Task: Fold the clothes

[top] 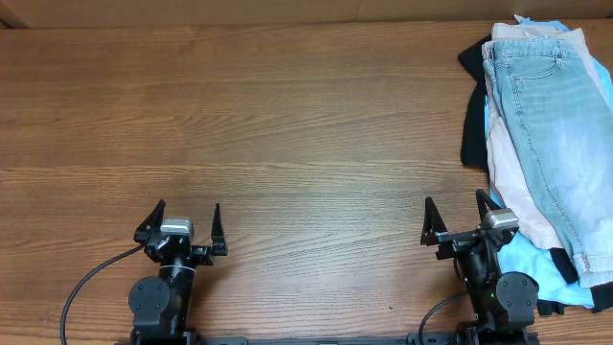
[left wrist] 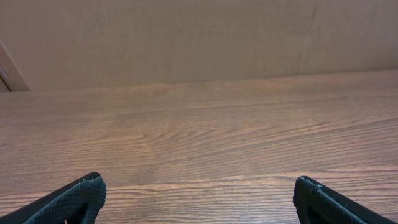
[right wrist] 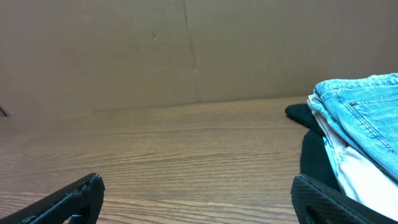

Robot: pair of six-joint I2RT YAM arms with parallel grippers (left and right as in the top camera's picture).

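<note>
A pile of clothes lies at the table's right edge. On top are light-blue faded denim shorts [top: 560, 125], over a beige garment [top: 512, 172], a sky-blue one [top: 522, 264] and a black one [top: 471, 105]. The denim [right wrist: 367, 102] and the black garment [right wrist: 314, 155] also show in the right wrist view. My left gripper [top: 185, 222] is open and empty at the front left, far from the pile; its fingertips show in its wrist view [left wrist: 199, 193]. My right gripper [top: 458, 217] is open and empty at the front right, just left of the pile, with its fingertips in its own view [right wrist: 199, 193].
The wooden table [top: 287, 125] stretches left of the pile. A plain brown wall [right wrist: 186, 50] stands behind the table's far edge. Black cables [top: 86, 287] run from the arm bases at the front edge.
</note>
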